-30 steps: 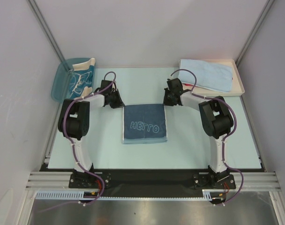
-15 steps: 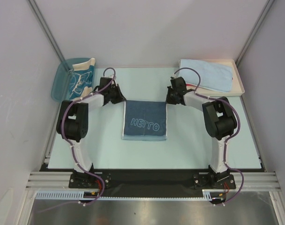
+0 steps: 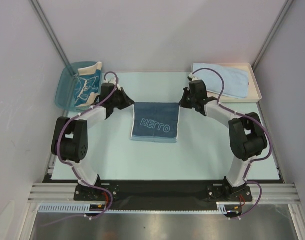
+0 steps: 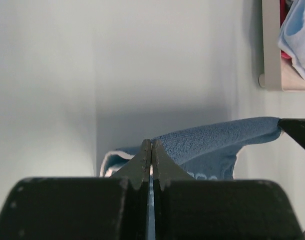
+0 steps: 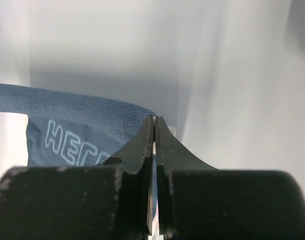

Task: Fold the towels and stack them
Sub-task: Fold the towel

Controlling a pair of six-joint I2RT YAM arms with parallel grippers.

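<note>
We are gripping the dark-blue towel (image 3: pixel 155 122) by its far corners, left pincer (image 3: pixel 128 101) and right pincer (image 3: pixel 183 103) both clenched on it, free edge lying toward us.

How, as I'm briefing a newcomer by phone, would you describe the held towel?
Look at the pale table between the arms. At its middle sits the dark-blue towel, far corners pinched by the left hand and right hand. Unlike the light-blue towel in the tray, it carries outlined lettering.
</note>
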